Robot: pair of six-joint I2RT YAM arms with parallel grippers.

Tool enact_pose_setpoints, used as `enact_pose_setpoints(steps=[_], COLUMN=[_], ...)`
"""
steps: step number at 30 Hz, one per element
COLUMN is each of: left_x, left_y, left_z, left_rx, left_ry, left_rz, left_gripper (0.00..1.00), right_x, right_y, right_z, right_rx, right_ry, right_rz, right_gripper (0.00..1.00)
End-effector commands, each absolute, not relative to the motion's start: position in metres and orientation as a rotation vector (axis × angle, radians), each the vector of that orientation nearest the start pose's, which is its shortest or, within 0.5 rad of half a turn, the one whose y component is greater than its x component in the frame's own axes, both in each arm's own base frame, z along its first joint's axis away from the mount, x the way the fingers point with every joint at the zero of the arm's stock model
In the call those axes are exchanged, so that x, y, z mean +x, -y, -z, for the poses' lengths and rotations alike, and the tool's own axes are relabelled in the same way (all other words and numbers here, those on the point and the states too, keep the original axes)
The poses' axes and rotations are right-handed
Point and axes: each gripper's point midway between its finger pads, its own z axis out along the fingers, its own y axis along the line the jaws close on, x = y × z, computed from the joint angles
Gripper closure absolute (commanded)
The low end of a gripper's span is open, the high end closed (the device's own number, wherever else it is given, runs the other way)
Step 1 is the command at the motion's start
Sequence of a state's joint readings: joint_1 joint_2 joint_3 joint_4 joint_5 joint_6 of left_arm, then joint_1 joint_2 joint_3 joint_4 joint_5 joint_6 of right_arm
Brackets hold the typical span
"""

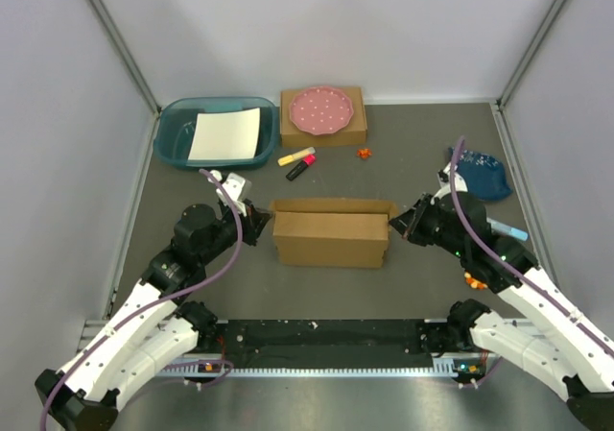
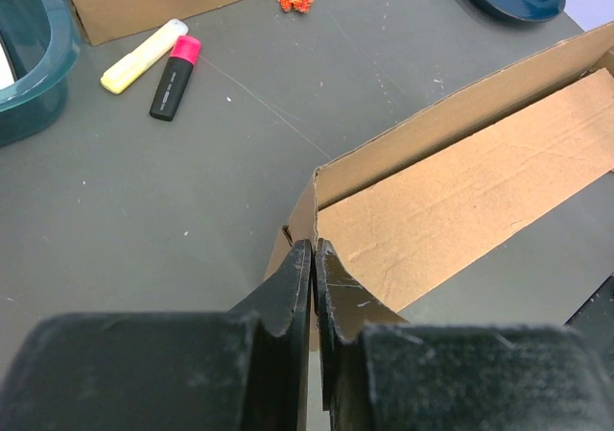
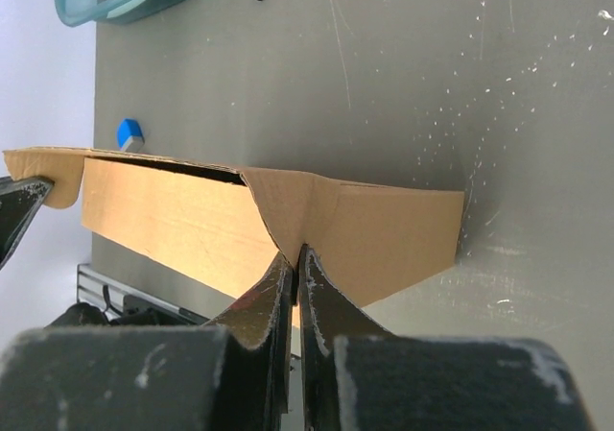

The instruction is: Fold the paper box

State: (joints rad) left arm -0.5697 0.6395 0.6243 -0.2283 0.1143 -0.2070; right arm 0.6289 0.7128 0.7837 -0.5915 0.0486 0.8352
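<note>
The paper box [image 1: 331, 231] stands in the middle of the table as a long brown cardboard box, its top mostly covered by a folded-in flap. My left gripper [image 1: 261, 222] is at its left end, and in the left wrist view the gripper [image 2: 314, 251] is shut on the end wall's corner edge of the box [image 2: 460, 201]. At the right end is my right gripper [image 1: 398, 225]. The right wrist view shows that gripper [image 3: 295, 254] shut on a creased end flap of the box [image 3: 384, 229]. The box floor is hidden under the folded-in top flap.
A teal bin [image 1: 213, 131] holding white paper sits at the back left. Beside it is a smaller brown box [image 1: 322, 112] bearing a pink dotted plate. A yellow highlighter [image 1: 295, 156], a pink-capped marker [image 1: 301, 168] and an orange scrap [image 1: 364, 153] lie behind the box. A dark blue dish [image 1: 480, 174] lies at the right.
</note>
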Motion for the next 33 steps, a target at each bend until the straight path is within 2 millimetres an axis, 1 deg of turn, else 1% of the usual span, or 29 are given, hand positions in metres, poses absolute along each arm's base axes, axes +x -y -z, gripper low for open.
enact_pose_setpoints(steps=[1, 6, 11, 19, 27, 33], left_x=[0.215, 0.215, 0.215, 0.215, 0.216, 0.214], left_y=[0.194, 0.194, 0.192, 0.191, 0.19, 0.19], left_z=[-0.233, -0.233, -0.235, -0.235, -0.24, -0.237], left_rx=[0.461, 0.462, 0.459, 0.453, 0.442, 0.433], left_ry=[-1.784, -1.783, -1.776, -1.776, -1.771, -1.795], left_rz=[0.757, 0.757, 0.751, 0.742, 0.744, 0.754], left_gripper=[0.94, 0.94, 0.94, 0.95, 0.98, 1.0], right_x=[0.195, 0.192, 0.191, 0.184, 0.181, 0.178], right_y=[-0.197, -0.198, -0.192, -0.186, -0.177, -0.176], right_z=[-0.214, -0.2, -0.186, -0.16, -0.156, -0.157], right_rx=[0.216, 0.162, 0.116, 0.049, 0.017, 0.013], right_ry=[-2.192, -2.214, -2.226, -2.267, -2.274, -2.272], right_rz=[-0.886, -0.82, -0.731, -0.659, -0.618, -0.623], right_gripper=[1.0, 1.0, 1.0, 1.0, 1.0, 1.0])
